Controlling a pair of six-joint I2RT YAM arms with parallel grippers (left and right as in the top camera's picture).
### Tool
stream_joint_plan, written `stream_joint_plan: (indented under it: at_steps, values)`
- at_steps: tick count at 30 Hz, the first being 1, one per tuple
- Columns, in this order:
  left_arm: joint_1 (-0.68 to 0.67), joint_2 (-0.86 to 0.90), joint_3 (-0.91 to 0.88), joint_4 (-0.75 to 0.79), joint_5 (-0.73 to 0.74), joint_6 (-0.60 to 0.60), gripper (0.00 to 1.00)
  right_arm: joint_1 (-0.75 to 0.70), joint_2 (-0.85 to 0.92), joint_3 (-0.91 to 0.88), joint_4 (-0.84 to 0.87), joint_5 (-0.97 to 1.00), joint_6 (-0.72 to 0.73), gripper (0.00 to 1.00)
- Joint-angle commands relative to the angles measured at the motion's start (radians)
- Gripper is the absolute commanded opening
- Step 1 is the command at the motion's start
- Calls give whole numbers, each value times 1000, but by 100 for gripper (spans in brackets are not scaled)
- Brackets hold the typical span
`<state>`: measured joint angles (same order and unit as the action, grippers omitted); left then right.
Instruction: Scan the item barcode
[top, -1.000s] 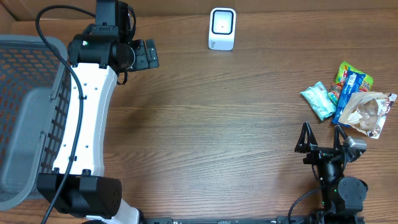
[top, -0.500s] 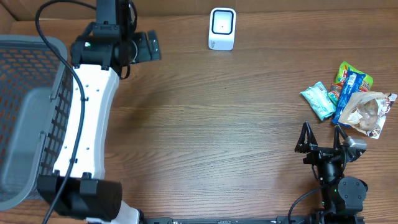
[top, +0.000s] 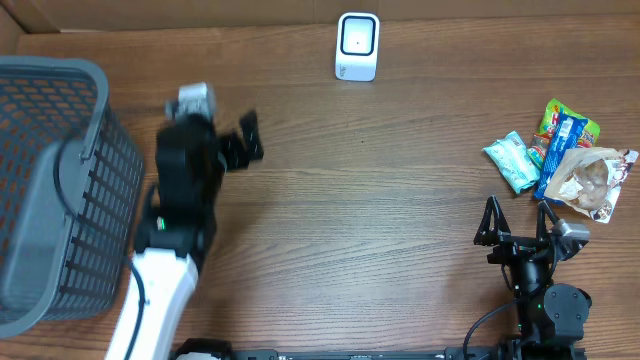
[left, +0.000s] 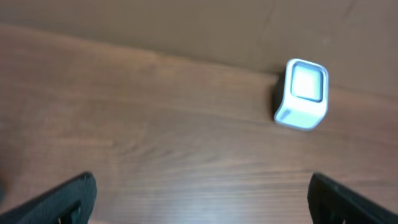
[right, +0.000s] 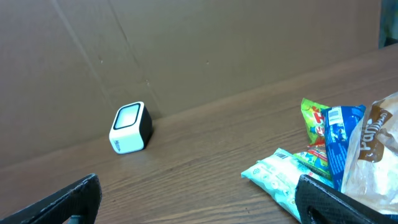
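Items: we see four snack packets heaped at the right edge of the worktop (top: 400, 220): a pale teal packet (top: 512, 161), a green packet (top: 567, 119), a blue packet (top: 560, 152) and a tan crinkled bag (top: 592, 180), all overlapping or touching.
Scanner: the white scanner (top: 357, 46) stands at the far edge, well apart from the heap.
Right gripper (top: 519, 222): jaws released and empty, just beside the heap on its near side.
Left gripper (top: 243, 143): jaws released, empty, far from the packets, near the basket (top: 40, 90).
Handling: we judge the packets light, soft and slippery; film would crumple and slide under a pinch.
Where to hold: we would take the teal packet by a sealed end, since it lies most exposed; its barcode side we cannot tell.
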<state>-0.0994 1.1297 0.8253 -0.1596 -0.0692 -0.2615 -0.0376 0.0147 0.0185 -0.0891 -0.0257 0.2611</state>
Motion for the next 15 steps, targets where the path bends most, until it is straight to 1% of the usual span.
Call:
stream_joint_plan:
  at_steps: [1,2,3,6,9,12,13,15]
  values:
    - [35,-140,-242,152,19,-5,100,6,-12,-10,6,-1,0,100]
    - [44,-221,-373,264,18,-4,100,6,-12,-10,6,-1,0,100]
    - [47,-264,-443,324,17,-3,100,6,-12,-10,6,-1,0,100]
    - [51,-380,-599,439,6,2,100,6,-12,-10,6,-1,0,100]
    - [74,-509,-718,489,11,0,100,6,-12,-10,6,-1,0,100]
    - [87,-627,-805,501,10,0,100,6,-12,-10,6,-1,0,100]
    - [88,-656,-824,498,10,0,100,6,-12,-10,6,-1,0,100]
    - [90,-705,-821,444,3,18,100,6,-12,-10,6,-1,0,100]
